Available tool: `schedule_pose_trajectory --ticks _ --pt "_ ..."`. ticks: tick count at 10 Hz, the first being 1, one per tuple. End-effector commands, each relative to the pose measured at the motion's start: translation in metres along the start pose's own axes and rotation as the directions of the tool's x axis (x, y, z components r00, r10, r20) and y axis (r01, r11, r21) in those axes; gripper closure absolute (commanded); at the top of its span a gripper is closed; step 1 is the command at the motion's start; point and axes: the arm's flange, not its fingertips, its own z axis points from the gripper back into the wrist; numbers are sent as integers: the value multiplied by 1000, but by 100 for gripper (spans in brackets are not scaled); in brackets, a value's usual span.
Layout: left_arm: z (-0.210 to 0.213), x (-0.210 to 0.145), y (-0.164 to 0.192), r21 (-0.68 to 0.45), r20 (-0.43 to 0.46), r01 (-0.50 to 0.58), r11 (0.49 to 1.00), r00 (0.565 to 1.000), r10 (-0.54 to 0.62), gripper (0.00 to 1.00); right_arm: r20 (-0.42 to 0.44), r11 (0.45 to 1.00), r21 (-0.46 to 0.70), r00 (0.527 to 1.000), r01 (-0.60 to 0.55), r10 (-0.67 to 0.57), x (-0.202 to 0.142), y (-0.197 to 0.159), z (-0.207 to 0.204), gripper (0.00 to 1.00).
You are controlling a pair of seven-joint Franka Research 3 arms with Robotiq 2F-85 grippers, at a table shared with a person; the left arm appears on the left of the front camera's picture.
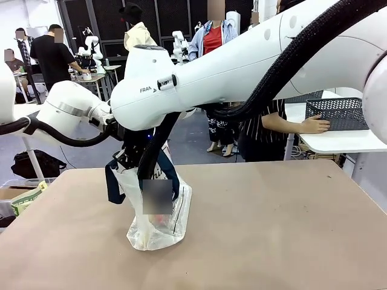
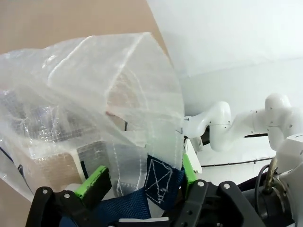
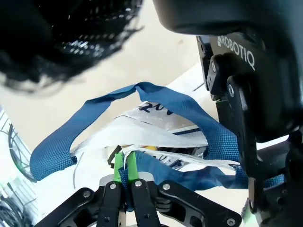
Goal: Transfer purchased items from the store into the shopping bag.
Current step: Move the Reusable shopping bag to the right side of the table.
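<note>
Between the green pads of the right gripper [image 3: 125, 174], the jaws are clamped tight on the shopping bag [image 1: 156, 208] at the foot of a navy strap handle [image 3: 61, 142]; a yellow item [image 3: 150, 148] shows just beyond the fingertips, inside the bag mouth. The left gripper [image 2: 142, 177] stands wide, its pads to either side of the bag's other rim and the stitched blue strap end [image 2: 158, 182]; contact with the plastic cannot be confirmed. Directly below both grippers the bag stands on the brown table [image 1: 272, 229], held by the right gripper only.

Progress, as a judgement: the bag is prepared for loading and already holds at least some goods, since a reddish shape shows through its lower wall. The store [image 1: 337, 113] sits well apart from the grippers on a far white table [image 1: 338, 142], under the person's hand [image 1: 315, 125]; its contents cannot be seen, so the remaining transfers cannot be counted.

Legible markings: "ROBOTIQ" on the gripper body beside the right gripper; "FRA" on the white arm. The bag's lettering is unreadable.
</note>
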Motion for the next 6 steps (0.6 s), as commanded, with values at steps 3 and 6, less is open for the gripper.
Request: schedule_pose_trajectory --ticks 3,6 --pt "-7 10 -1 122 6 -86 989 996 86 46 4 1000 -15 1000 5 -5 1 5 1 100" --pt "-9 9 -2 183 37 -101 978 995 96 98 8 1000 -11 1000 6 -6 0 4 2 100"
